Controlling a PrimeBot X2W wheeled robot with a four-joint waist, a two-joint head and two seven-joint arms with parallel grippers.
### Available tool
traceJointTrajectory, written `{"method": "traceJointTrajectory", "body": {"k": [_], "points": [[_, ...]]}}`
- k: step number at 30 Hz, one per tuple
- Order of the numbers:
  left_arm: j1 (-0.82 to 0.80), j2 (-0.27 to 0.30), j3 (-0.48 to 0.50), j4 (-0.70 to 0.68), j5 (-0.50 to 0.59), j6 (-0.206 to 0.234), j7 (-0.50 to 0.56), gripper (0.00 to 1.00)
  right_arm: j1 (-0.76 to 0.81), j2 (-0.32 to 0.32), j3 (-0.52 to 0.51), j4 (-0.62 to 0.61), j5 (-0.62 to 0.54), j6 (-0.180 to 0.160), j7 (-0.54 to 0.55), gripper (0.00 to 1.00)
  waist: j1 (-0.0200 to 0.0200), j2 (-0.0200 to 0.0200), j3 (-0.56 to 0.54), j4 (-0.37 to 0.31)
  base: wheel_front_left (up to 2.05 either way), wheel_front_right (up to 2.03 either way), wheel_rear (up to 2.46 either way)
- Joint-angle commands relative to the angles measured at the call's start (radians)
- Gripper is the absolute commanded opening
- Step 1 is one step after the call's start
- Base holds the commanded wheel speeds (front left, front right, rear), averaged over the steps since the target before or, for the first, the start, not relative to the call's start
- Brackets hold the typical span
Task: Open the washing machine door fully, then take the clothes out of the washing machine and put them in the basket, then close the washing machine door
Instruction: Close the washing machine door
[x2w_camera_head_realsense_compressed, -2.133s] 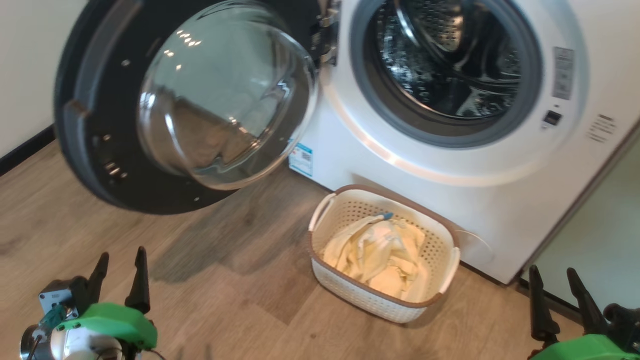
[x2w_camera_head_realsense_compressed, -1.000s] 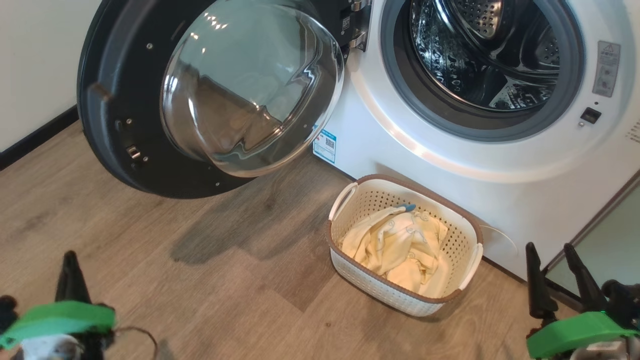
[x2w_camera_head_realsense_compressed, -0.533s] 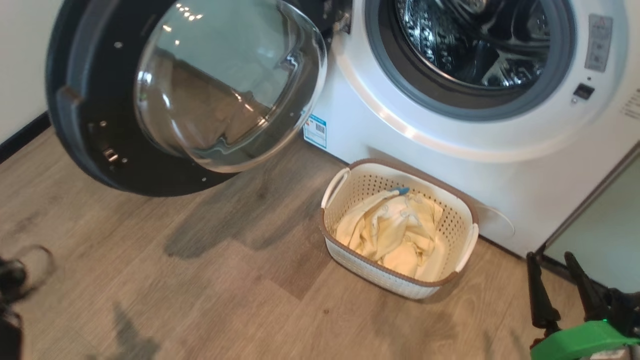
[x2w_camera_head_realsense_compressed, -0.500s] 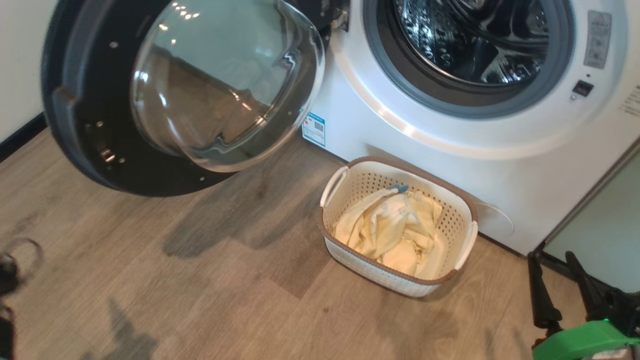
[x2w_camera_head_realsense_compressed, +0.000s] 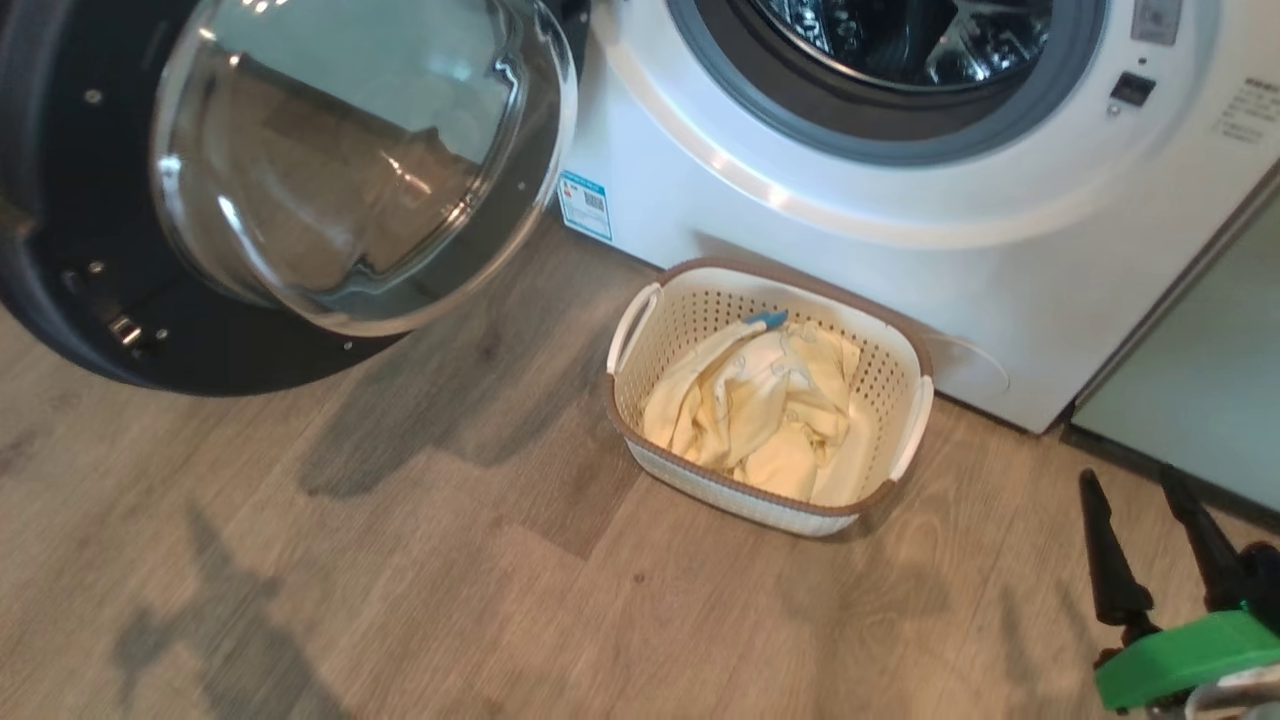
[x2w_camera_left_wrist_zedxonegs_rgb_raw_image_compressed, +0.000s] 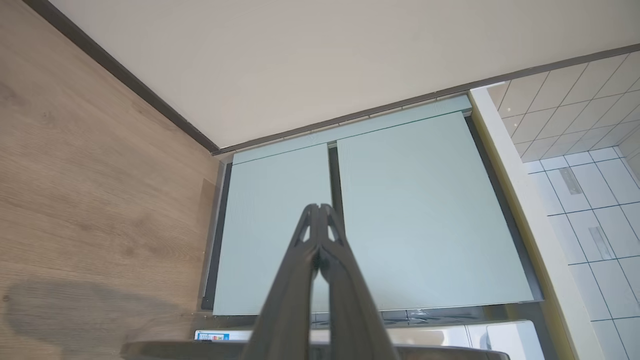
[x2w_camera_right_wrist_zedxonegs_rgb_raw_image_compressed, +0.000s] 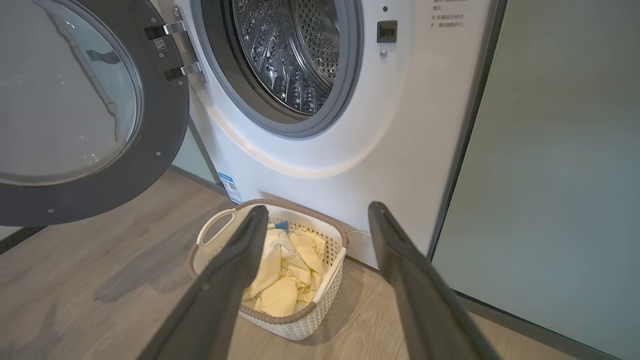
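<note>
1. The washing machine door (x2w_camera_head_realsense_compressed: 340, 170) is hanging wide open to the left of the washing machine (x2w_camera_head_realsense_compressed: 800, 240). Its clear glass bowl is bulging out over the wooden floor (x2w_camera_head_realsense_compressed: 400, 600).
2. The perforated steel drum (x2w_camera_right_wrist_zedxonegs_rgb_raw_image_compressed: 295, 50) is gleaming inside the grey gasket (x2w_camera_right_wrist_zedxonegs_rgb_raw_image_compressed: 350, 75) of the open mouth.
3. The basket (x2w_camera_head_realsense_compressed: 745, 500) is sitting on the floor just in front of the machine's white front, below the opening and a little to its left.
4. The clothes (x2w_camera_head_realsense_compressed: 760, 410) are lying crumpled inside the basket, pale yellow, with a bit of blue trim showing at the edge nearest the machine.
5. The right gripper (x2w_camera_head_realsense_compressed: 1130, 482) is hovering low on the right, well apart from the basket. Its two dark fingers are standing spread wide and holding nothing.
6. The left gripper (x2w_camera_left_wrist_zedxonegs_rgb_raw_image_compressed: 319, 207) is pointing toward pale green cabinet panels (x2w_camera_left_wrist_zedxonegs_rgb_raw_image_compressed: 425, 215). Its fingers are pressing together tip to tip, with nothing between them.
</note>
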Motion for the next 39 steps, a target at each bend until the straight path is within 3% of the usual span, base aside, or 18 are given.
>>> {"method": "traceJointTrajectory", "body": {"k": [1, 10, 17, 39], "points": [[-0.054, 0.095, 0.007, -0.009, -0.012, -0.002, 0.026, 0.00, -0.044, -0.035, 0.019, -0.033, -0.006, 0.004, -0.010, 1.00, -0.0001, 0.0000, 0.023, -0.011, 0.00, 0.00, 0.00], [-0.216, 0.182, -0.003, 0.124, -0.034, 0.020, 0.098, 0.00, -0.080, -0.070, 0.021, -0.044, -0.009, 0.004, -0.010, 1.00, -0.0001, 0.0000, 0.100, -0.033, 0.00, 0.00, 0.00], [-0.315, 0.205, -0.048, 0.183, -0.017, 0.041, 0.155, 0.00, -0.101, -0.083, 0.023, -0.045, -0.010, 0.004, -0.010, 1.00, -0.0001, 0.0000, 0.140, -0.041, 0.00, 0.00, 0.00], [-0.463, 0.148, -0.201, 0.207, 0.070, 0.048, 0.297, 0.00, -0.132, -0.076, 0.025, -0.039, -0.012, 0.004, -0.010, 1.00, -0.0001, 0.0000, 0.172, -0.052, 0.00, 0.00, 0.00]]}}
